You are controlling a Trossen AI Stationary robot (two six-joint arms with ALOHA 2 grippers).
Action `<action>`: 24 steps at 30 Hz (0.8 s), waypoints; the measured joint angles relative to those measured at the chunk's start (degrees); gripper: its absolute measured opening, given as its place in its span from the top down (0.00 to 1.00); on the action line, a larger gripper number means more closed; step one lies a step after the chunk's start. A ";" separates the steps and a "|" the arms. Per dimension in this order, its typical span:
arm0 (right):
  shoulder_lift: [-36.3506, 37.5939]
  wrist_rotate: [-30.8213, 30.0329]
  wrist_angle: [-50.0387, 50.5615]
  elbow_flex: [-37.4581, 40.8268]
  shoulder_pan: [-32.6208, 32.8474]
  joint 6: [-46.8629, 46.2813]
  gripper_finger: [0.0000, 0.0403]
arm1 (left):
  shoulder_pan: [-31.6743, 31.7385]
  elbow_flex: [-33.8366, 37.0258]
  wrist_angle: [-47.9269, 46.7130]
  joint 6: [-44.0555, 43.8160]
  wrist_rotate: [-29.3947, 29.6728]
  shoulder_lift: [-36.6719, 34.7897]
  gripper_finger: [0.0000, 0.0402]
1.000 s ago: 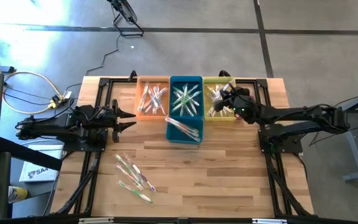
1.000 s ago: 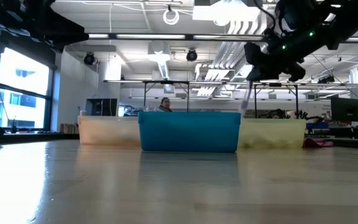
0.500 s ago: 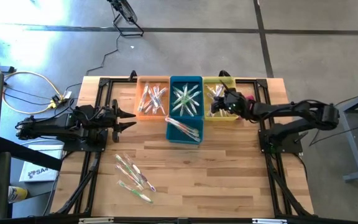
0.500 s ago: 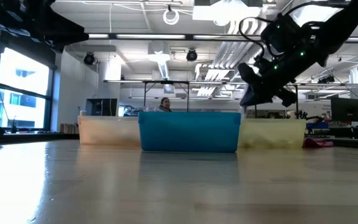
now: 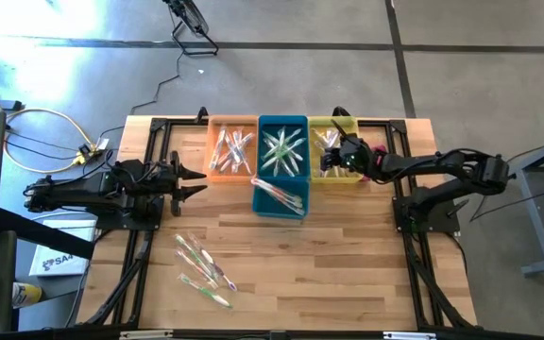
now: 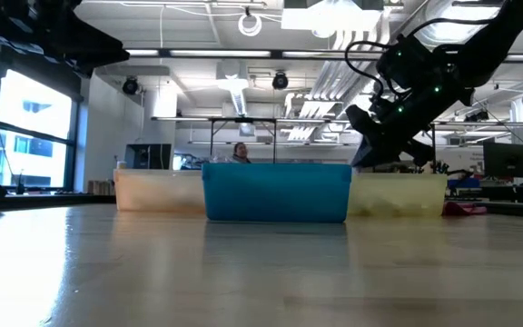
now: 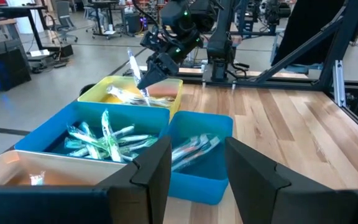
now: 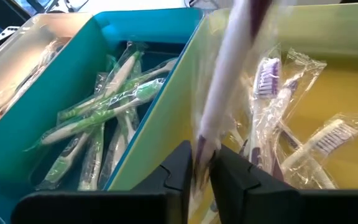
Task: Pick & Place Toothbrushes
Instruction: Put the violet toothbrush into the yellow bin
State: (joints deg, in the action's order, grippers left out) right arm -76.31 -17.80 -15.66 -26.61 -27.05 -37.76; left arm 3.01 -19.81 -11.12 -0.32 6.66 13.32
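My right gripper (image 5: 331,159) hangs over the yellow bin (image 5: 348,178), tipped down into it, shut on a white-handled toothbrush (image 7: 132,64) in a clear wrapper. More wrapped toothbrushes lie in the yellow bin (image 8: 303,93), the far blue bin (image 5: 283,151), the orange bin (image 5: 231,149) and the near blue bin (image 5: 280,196). Several loose ones (image 5: 204,267) lie flat on the table's near left. My left gripper (image 5: 201,179) waits at the table's left, open and level, with nothing between its fingers (image 7: 160,171). My right gripper pinches the toothbrush's lower end (image 8: 201,146) between its two fingers. The fingers slant down from the table's right side, across the brush. The brush stands up past the fingers, tilted, clear of the bin's contents; it is blurred in the wrist view.
The three far bins stand in a row at the table's far edge, with the second blue bin just in front of the middle one. A small pink thing (image 5: 379,150) lies right of the yellow bin. Bare wood spreads over the table's near right (image 5: 348,264).
My right gripper has sunk and moved toward the table's left, still over the yellow bin's inside. It has tipped farther down and rolled, carrying the toothbrush with it.
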 joint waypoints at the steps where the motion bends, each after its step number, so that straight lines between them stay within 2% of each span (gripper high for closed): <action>1: 0.00 0.02 0.00 0.00 0.00 -0.02 0.86 | 0.00 0.00 -0.02 0.00 0.01 0.00 0.64; 11: 0.00 -0.57 -1.66 0.00 0.00 1.81 0.68 | 0.00 0.00 -1.09 -0.02 0.01 0.00 0.64; 21: 0.93 -7.57 -5.47 0.00 0.02 5.34 0.67 | -0.01 0.00 -1.09 -0.09 0.02 0.00 0.64; 24: 2.10 -7.29 -7.75 0.00 0.04 8.01 0.67 | -0.01 0.00 -1.09 -0.09 0.02 0.00 0.64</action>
State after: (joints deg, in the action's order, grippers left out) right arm -74.22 -25.09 -23.41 -26.61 -27.01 -29.75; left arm 3.00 -19.81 -12.21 -0.40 6.67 13.32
